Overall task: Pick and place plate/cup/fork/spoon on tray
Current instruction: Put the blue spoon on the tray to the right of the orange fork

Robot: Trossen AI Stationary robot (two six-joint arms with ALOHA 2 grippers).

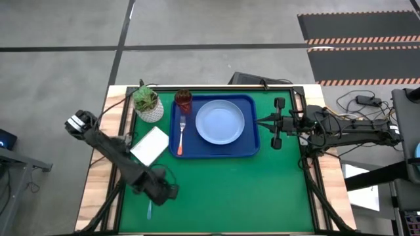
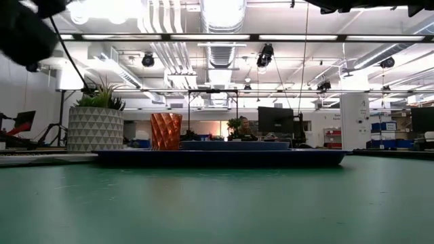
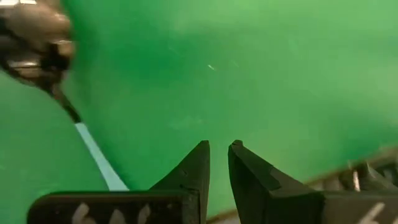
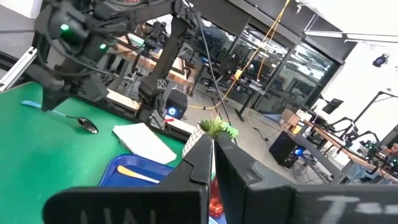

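Left pincer (image 1: 172, 192), fingers nearly together and holding nothing, hovers over the green worktop (image 1: 223, 190) just beside the light-blue-handled spoon with dark metal bowl (image 1: 149, 210). Farther off, deep-blue rectangular plastic tray (image 1: 251, 147) carries the round light-blue plate (image 1: 220, 122), orange-handled fork (image 1: 181, 133) and dark-red translucent cup (image 1: 183, 101). Right pincer (image 1: 261, 120), pressed together, waits beside the tray's far edge.

Bright ceiling lights (image 2: 220, 10) glare in the low view; the left wrist view is blurred.
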